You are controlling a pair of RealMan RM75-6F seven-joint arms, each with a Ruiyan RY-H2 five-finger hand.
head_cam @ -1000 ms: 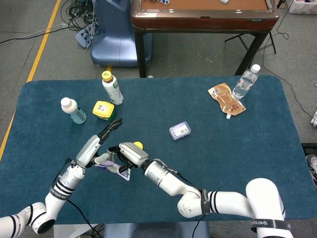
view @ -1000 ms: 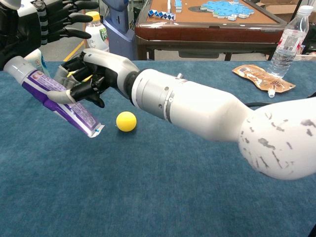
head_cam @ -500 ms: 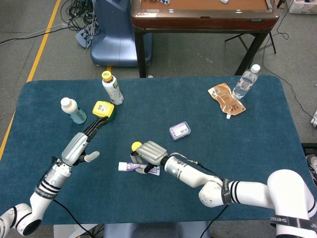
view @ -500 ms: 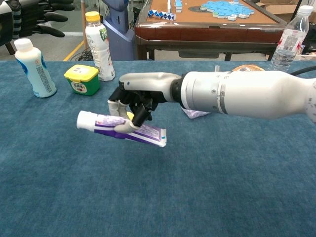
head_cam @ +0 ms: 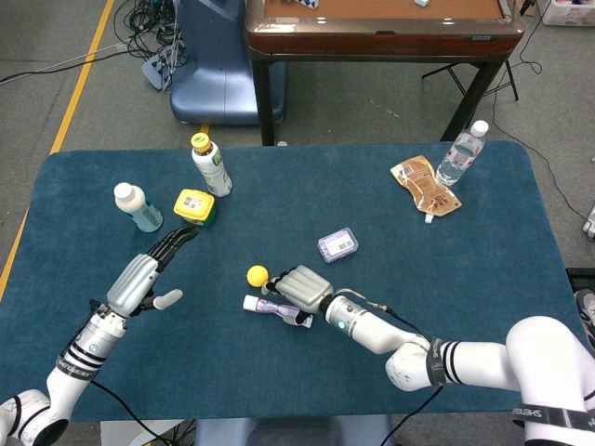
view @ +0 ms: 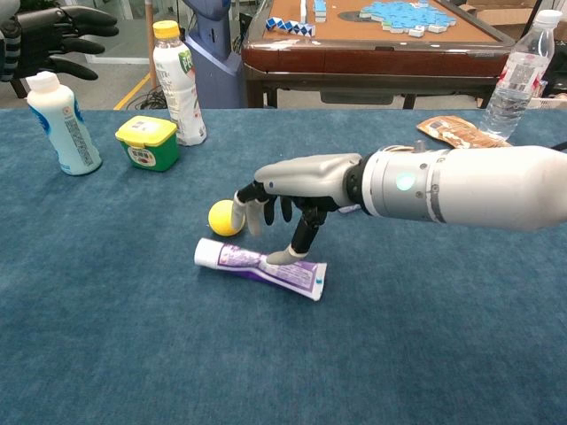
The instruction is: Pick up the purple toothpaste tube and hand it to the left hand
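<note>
The purple toothpaste tube (head_cam: 272,308) (view: 261,267) lies flat on the blue table, its white cap pointing left. My right hand (head_cam: 302,288) (view: 301,190) hovers just over it with fingers apart and hanging down. Only the thumb tip touches the tube's top, and nothing is gripped. My left hand (head_cam: 139,279) (view: 53,40) is raised off the table well to the left of the tube, open with fingers spread and holding nothing.
A yellow ball (head_cam: 257,275) (view: 223,218) sits just behind the tube. At the back left stand a white bottle (head_cam: 138,206), a green-yellow tub (head_cam: 194,206) and a yellow-capped bottle (head_cam: 211,165). A small clear box (head_cam: 337,244), a pouch (head_cam: 425,188) and a water bottle (head_cam: 462,153) lie to the right.
The right hand carried the tube away from the left hand toward the table's middle and lowered it onto the cloth, loosening its grip. The left hand drew back to the left, empty.
</note>
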